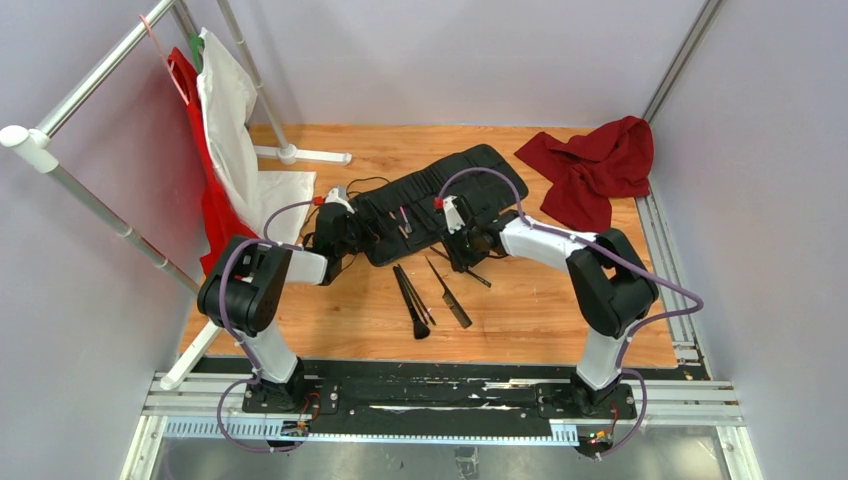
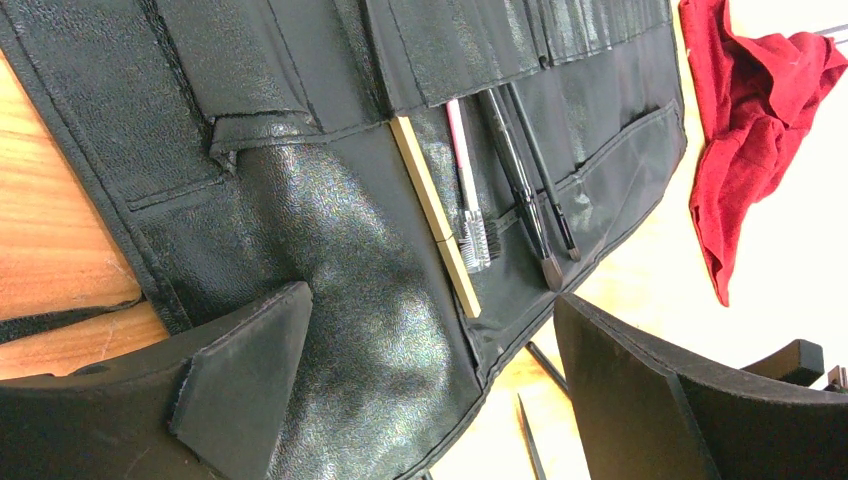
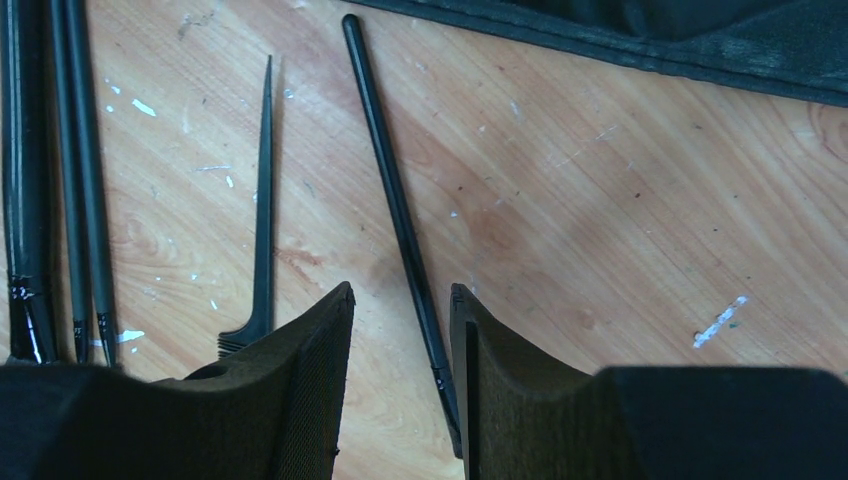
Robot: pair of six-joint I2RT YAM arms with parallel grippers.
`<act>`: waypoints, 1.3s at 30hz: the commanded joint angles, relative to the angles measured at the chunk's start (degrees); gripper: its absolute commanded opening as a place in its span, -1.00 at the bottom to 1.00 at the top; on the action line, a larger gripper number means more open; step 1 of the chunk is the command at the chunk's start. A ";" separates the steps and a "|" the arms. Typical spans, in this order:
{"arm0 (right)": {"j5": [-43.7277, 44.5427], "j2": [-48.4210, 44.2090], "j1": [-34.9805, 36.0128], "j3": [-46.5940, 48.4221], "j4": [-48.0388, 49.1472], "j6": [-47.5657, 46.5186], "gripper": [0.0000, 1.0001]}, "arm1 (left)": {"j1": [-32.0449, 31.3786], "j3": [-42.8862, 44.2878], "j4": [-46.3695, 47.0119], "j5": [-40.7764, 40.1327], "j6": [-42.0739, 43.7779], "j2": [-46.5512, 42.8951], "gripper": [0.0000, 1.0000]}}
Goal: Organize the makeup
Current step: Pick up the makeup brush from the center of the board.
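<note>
The black roll-up case (image 1: 440,195) lies open at the table's middle. In the left wrist view its slots (image 2: 330,230) hold a tan-handled brush (image 2: 435,215), a pink-handled one (image 2: 465,180) and two black brushes (image 2: 525,185). My left gripper (image 1: 335,235) is open and empty over the case's left end (image 2: 430,330). My right gripper (image 1: 462,242) is open and low over the table, its jaws (image 3: 400,295) on either side of a slim black brush (image 3: 395,200), close to the right finger. The black comb (image 3: 262,200) and several black brushes (image 3: 60,170) lie to its left, also seen from above (image 1: 412,298).
A red cloth (image 1: 595,165) lies crumpled at the back right, near the case's far end (image 2: 750,130). A metal rack (image 1: 100,70) with a white cloth (image 1: 235,130) and a red one stands at the left. The case's edge (image 3: 650,40) lies just beyond the right gripper.
</note>
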 commanded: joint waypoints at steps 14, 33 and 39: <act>-1.12 2.92 -1.92 -1.43 1.66 -0.10 -0.27 | -0.44 -0.32 -2.65 0.12 0.20 2.05 0.96; 5.85 3.24 -0.61 -5.66 -2.08 1.24 -0.90 | -0.45 -0.31 -2.65 0.04 0.21 2.24 0.96; 6.96 1.26 -0.04 -6.98 -2.26 1.64 -0.99 | -0.45 -0.38 -2.65 0.01 0.30 2.22 0.96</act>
